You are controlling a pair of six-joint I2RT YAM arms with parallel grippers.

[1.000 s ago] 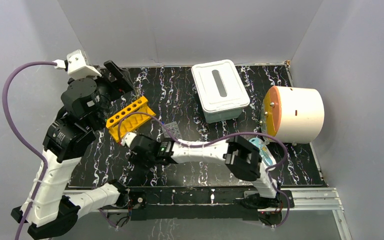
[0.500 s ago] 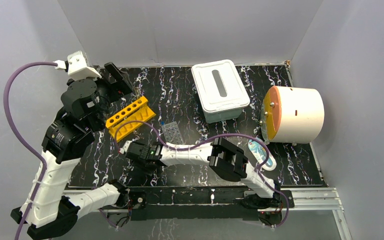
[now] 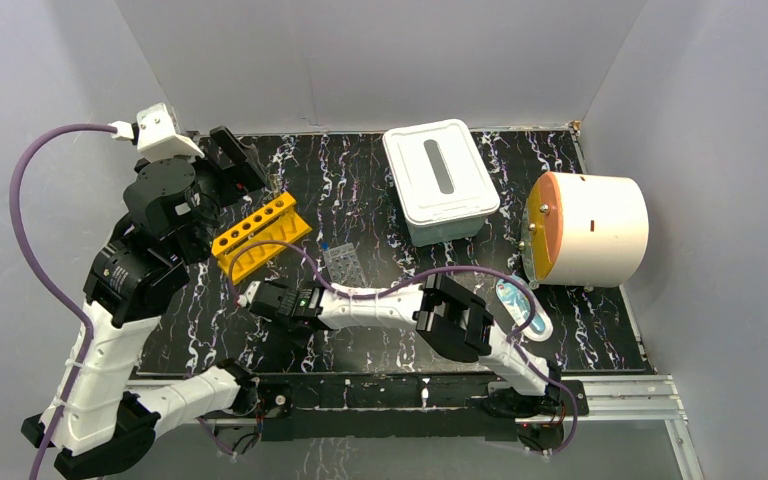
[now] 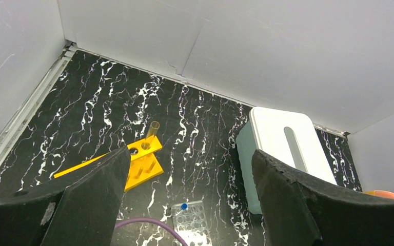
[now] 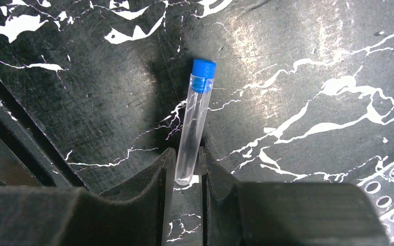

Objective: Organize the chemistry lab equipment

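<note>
Top view, rack: The yellow rack is hard plastic with a row of round holes. Use it as your marker.
Top view, right arm: Your right gripper sits low over the table, just in front of the rack on the arm-base side.
Top view, plate: The clear well plate lies flat just right of the rack. The bendy purple cable loops close by it and could drag it if you lift.
Left wrist view, left arm: Your left gripper is wide open and holds nothing. It hangs high behind the rack.
Left wrist view, amber tube: A thin amber tube stands in the rack's far end hole. If you bump the rack, it may tip.
Right wrist view, tube: The blue-capped tube lies flat in front of the rack. It is smooth, round and see-through.
Right wrist view, grip: The jaws stand narrow, one on each side of the tube's bare bottom end. You cannot tell if they press it yet.
Right wrist view, danger: With only the tip held, the slick tube may slip out or swing cap-down. The table is hard and shiny, so it would roll.
</note>
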